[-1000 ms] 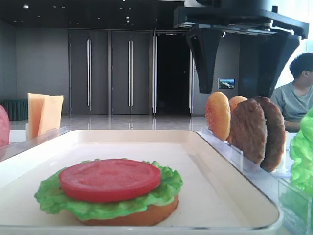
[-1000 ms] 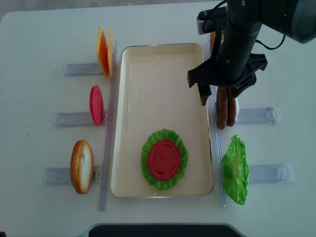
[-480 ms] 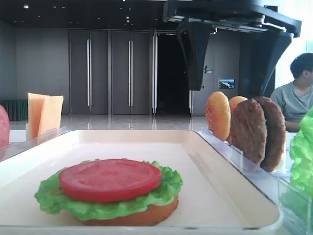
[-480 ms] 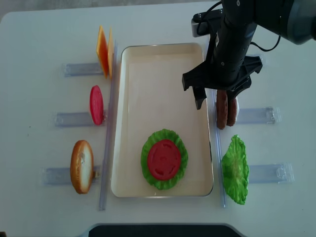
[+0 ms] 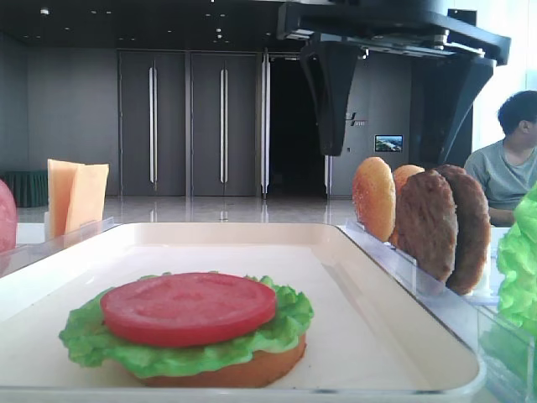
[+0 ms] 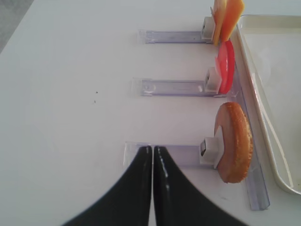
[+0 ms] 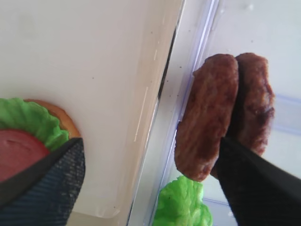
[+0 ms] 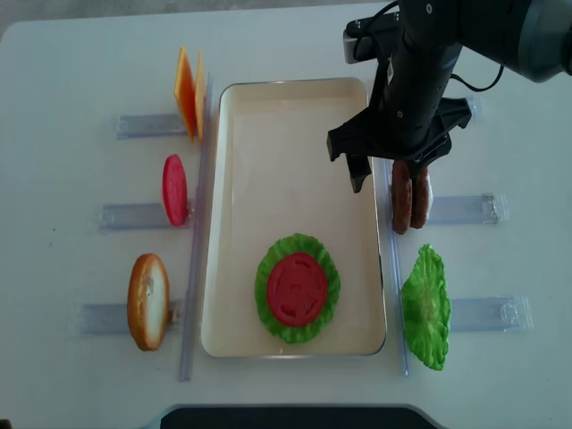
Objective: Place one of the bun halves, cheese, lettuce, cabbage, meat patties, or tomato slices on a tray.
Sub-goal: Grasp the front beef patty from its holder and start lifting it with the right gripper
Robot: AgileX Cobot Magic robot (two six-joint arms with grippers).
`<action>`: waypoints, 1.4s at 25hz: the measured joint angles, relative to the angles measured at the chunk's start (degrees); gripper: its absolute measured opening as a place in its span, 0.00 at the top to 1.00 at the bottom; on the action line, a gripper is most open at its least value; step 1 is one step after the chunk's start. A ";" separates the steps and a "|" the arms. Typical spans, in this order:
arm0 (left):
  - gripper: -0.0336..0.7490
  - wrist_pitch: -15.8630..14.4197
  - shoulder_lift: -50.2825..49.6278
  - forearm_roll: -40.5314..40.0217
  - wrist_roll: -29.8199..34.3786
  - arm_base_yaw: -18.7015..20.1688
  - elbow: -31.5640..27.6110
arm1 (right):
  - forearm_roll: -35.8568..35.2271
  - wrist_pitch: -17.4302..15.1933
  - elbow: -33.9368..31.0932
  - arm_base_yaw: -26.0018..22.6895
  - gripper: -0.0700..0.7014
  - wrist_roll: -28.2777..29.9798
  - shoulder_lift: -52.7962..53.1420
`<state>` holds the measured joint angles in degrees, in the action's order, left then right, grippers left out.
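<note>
The 2 meat patties (image 8: 409, 195) stand on edge, side by side and touching, in a clear rack (image 8: 465, 209) just outside the right rim of the tray (image 8: 234, 223); in the right wrist view they lie between the 2 jaws, nearer the right-hand one, whose tip overlaps the outer patty. The right jaws (image 8: 390, 170) are spread wide and hold nothing, poised above the rack's inner end, with one jaw over the tray's edge and the other above the patties. The step in hand appears to be the approach to a patty, not yet the grasp. The next move probably calls for descending so that the jaws straddle 1 patty only, or both if they cannot be separated, then closing across its flat faces and lifting clear of the rack. On the tray, below the jaws in the overhead view, a bun half (image 5: 252, 369) already carries lettuce (image 8: 273, 268) and a tomato slice (image 8: 296, 289), a likely resting place. The left jaws (image 6: 153, 155) are pressed together, empty, held high above the worktop, well away from a second bun half (image 6: 233, 141).
</note>
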<state>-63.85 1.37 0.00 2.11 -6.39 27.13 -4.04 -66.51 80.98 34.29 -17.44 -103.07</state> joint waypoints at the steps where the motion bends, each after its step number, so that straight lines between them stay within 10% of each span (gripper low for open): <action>1: 0.97 0.00 0.00 0.00 0.00 0.00 0.00 | 0.11 0.00 0.00 -0.05 0.20 0.00 0.00; 35: 0.97 0.00 0.00 0.00 0.00 0.00 0.00 | -0.70 -0.05 0.00 -0.11 0.20 0.83 0.00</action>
<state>-63.85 1.37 0.00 2.11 -6.39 27.13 -4.74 -66.56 80.98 34.18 -16.61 -103.07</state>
